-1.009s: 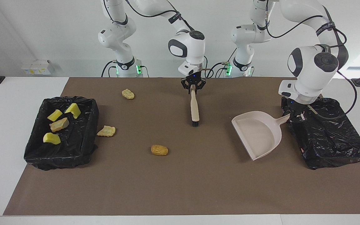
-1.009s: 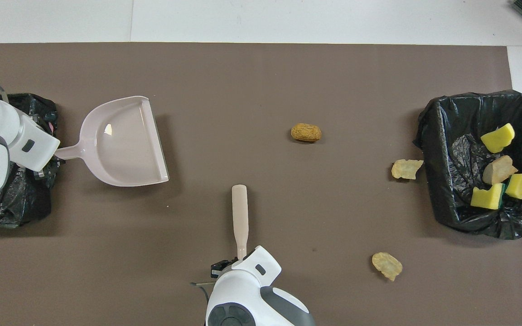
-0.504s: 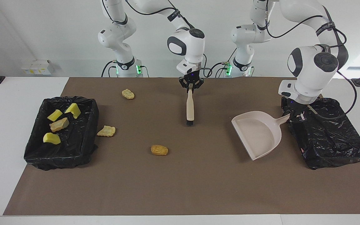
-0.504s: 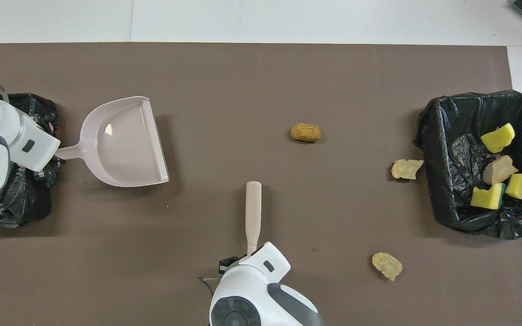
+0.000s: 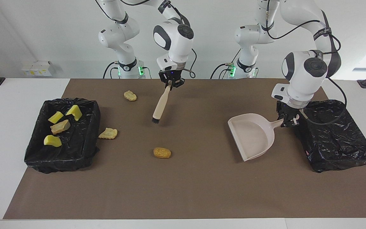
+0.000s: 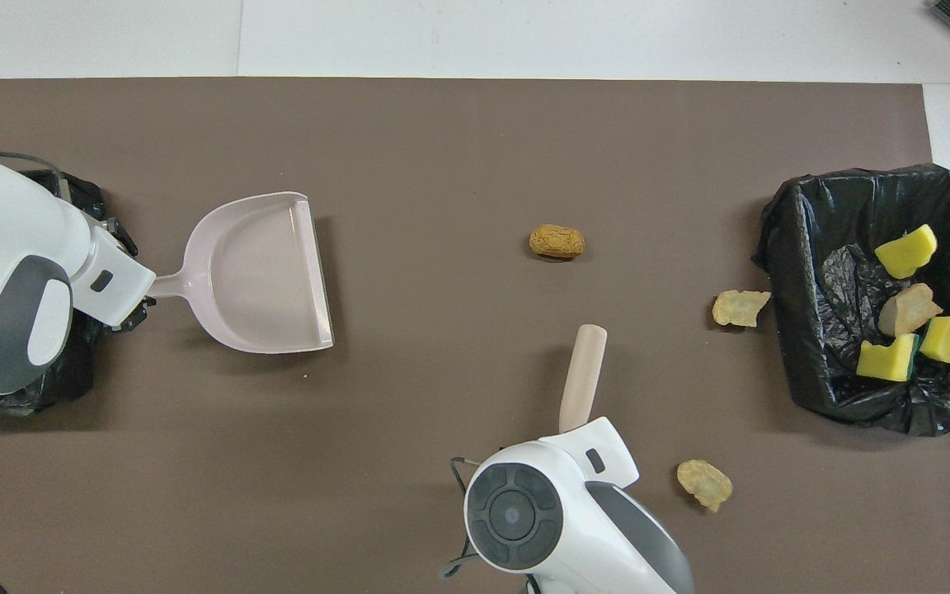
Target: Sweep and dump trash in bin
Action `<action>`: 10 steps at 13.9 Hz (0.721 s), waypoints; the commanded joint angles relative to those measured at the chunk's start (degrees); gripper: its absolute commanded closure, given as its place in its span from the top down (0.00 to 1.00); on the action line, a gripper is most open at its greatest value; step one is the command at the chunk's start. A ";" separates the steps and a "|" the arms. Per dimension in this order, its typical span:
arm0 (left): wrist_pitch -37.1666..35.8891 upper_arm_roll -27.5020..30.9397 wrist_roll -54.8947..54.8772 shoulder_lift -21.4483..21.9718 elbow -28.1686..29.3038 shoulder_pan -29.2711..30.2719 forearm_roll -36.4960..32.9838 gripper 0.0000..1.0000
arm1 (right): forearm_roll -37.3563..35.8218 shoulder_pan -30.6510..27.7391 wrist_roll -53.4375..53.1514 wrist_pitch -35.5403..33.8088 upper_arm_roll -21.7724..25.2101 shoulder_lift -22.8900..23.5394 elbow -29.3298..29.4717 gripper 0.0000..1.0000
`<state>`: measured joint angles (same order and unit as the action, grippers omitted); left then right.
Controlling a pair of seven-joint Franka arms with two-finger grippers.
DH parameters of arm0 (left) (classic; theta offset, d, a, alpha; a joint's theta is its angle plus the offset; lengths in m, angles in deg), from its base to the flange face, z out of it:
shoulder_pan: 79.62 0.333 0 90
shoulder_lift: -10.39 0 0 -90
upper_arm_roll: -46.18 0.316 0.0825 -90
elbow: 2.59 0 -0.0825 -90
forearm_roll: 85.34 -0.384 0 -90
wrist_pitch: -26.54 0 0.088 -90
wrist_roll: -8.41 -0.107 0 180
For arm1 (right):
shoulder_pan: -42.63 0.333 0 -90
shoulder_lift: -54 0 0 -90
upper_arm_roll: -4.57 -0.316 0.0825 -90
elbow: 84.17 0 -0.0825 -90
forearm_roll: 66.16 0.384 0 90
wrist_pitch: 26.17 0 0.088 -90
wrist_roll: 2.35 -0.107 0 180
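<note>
Lying on the mat [image 5: 202, 190]: three nuggets [image 5: 162, 153]; four scraps [image 5: 60, 126] binned.

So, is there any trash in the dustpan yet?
No, the dustpan is empty; three scraps lie on the mat.

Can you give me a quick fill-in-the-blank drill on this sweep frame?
1. The right pincer is shut on the handle of the ____.
2. The left pincer holds the dustpan by its ____.
3. The trash pieces lying loose on the brown mat number ____.
4. The bin at the right arm's end holds ____ pieces.

Missing words: brush; handle; three; four
</note>
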<state>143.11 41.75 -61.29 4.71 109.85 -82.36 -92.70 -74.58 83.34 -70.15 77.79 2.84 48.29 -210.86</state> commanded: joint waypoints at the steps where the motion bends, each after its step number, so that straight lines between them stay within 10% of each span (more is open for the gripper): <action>1: 2.68 0.57 9.36 2.25 3.93 -4.98 -0.72 0.00 | -0.20 -1.23 -8.02 -9.26 -0.38 -2.11 -0.66 0.00; 6: 3.30 0.48 13.27 2.42 5.51 -8.15 -0.72 0.00 | 3.83 -6.50 -13.15 -19.49 -0.38 -5.27 -4.95 0.00; 10: 3.48 0.48 13.89 2.42 7.09 -8.16 -0.72 0.00 | 7.79 -7.31 -12.28 -10.73 -0.38 -15.53 -20.66 0.00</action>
<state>144.93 41.48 -48.28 5.07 114.07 -89.81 -92.70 -68.45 76.52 -81.67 61.86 2.95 41.49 -221.44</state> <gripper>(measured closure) 0.687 0.744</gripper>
